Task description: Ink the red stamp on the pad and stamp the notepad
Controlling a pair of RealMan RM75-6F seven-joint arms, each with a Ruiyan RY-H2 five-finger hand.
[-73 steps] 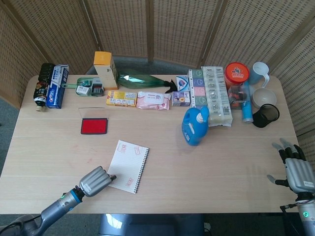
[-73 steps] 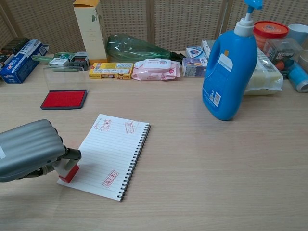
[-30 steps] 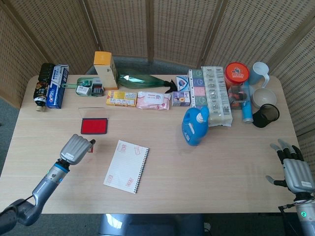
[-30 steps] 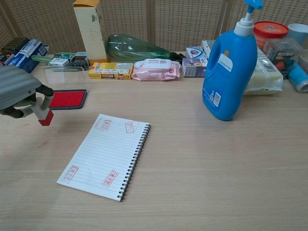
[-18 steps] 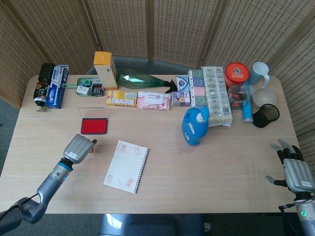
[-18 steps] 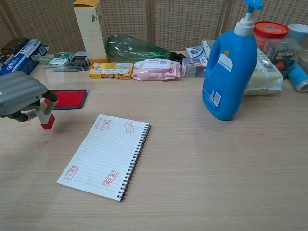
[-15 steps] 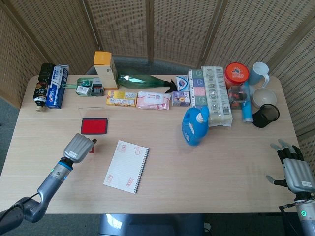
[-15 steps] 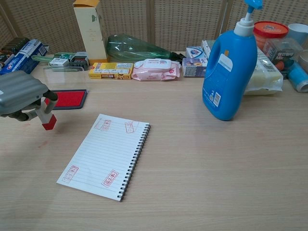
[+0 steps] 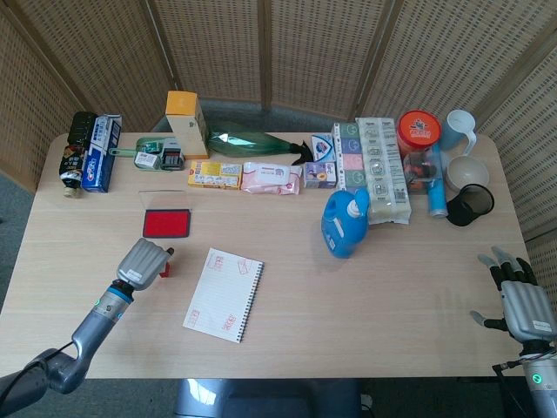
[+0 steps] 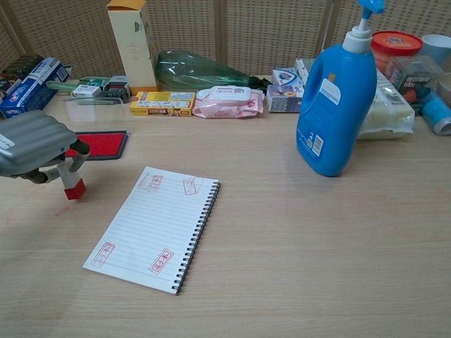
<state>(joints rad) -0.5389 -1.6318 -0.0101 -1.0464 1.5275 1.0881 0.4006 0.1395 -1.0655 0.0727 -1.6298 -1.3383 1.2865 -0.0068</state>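
My left hand grips the red stamp, its red base low over the table, left of the notepad and in front of the ink pad. The spiral notepad lies open with several red prints on its lined page. Just beyond my left hand sits the red ink pad, its clear lid standing behind it. My right hand hovers over the table's right front edge with fingers spread, holding nothing.
A blue detergent bottle stands right of centre. Along the back run boxes, a tissue pack, a green bottle, a tall carton and cups.
My left hand lifted the stamp off the notepad's lower left corner, leaving a new print, swung back toward the ink pad, then drifted slightly right and down.
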